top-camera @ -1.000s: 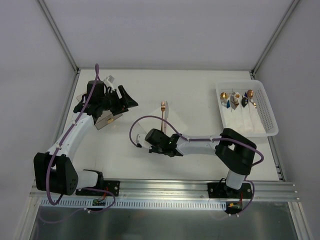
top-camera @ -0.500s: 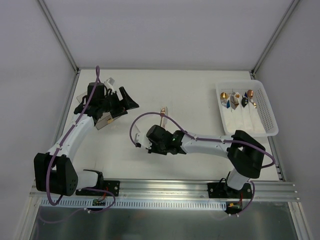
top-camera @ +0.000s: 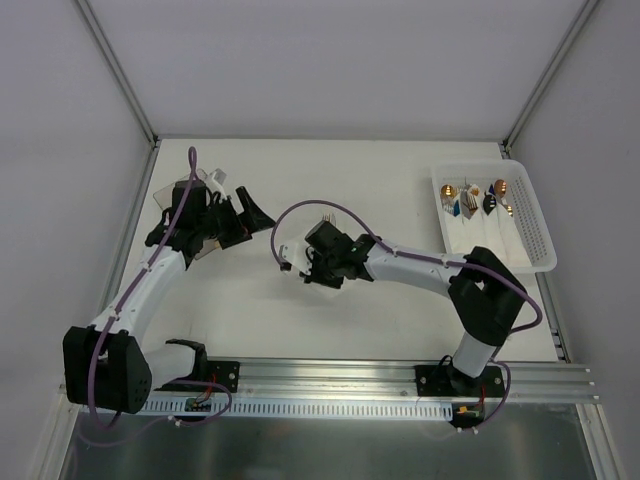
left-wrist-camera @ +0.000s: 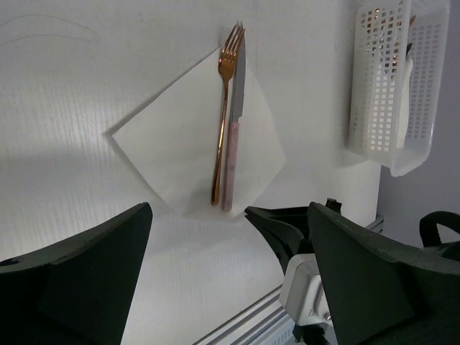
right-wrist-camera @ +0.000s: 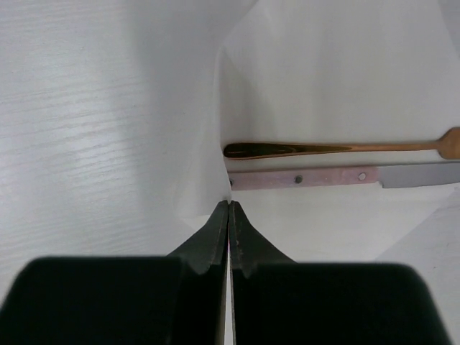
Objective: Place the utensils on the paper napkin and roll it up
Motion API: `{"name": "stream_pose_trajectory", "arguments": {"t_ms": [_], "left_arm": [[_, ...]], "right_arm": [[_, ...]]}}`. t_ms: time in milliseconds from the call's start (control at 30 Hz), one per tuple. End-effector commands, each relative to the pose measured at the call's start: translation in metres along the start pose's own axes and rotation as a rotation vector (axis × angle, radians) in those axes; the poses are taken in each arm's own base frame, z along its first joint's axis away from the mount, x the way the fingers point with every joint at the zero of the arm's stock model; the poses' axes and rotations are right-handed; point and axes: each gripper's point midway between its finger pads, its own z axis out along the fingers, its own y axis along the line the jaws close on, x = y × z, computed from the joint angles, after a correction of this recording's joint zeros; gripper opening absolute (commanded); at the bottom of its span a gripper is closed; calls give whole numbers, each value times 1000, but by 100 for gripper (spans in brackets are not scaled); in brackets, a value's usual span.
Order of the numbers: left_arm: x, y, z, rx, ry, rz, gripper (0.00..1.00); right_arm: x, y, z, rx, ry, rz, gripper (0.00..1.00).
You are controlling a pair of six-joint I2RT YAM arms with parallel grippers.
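The thin white square paper napkin [left-wrist-camera: 180, 147] is lying on the white tabletop [left-wrist-camera: 72, 86], carrying the slender copper fork [left-wrist-camera: 221, 122] and rose-handled knife [left-wrist-camera: 236, 122] side by side. Their tips are pointing away from the arm bases, their long axes crosswise just ahead of the right end effector [right-wrist-camera: 228, 208]. It appears to be pinching the napkin's near corner. The left end effector [left-wrist-camera: 228, 207] is hovering spread, well apart.

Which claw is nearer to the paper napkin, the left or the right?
Right. The right claw is shut on a corner of the paper napkin, by the handle ends of the utensils. The left claw stands open, well apart from it.
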Motion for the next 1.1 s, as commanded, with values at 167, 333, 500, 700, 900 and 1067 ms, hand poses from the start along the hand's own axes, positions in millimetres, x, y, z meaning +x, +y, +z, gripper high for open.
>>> {"name": "stream_pose_trajectory", "arguments": {"t_ms": [167, 333, 500, 700, 900, 1067], "left_arm": [[0, 13, -16, -16, -155, 16, 88], [6, 25, -24, -29, -244, -8, 81], [17, 40, -28, -45, -299, -68, 67], [34, 49, -17, -31, -248, -134, 52], [42, 53, -6, -23, -217, -180, 47], [49, 56, 9, -25, -187, -222, 35]], "right_arm": [[-15, -4, 4, -93, -28, -118, 0], [-13, -10, 15, -100, -4, -144, 0], [-7, -23, 21, -88, 12, -125, 0], [-4, -37, 21, -72, 12, -119, 0], [-8, -47, 21, -60, 8, -144, 0], [-8, -57, 27, -52, 12, -135, 0]]}}
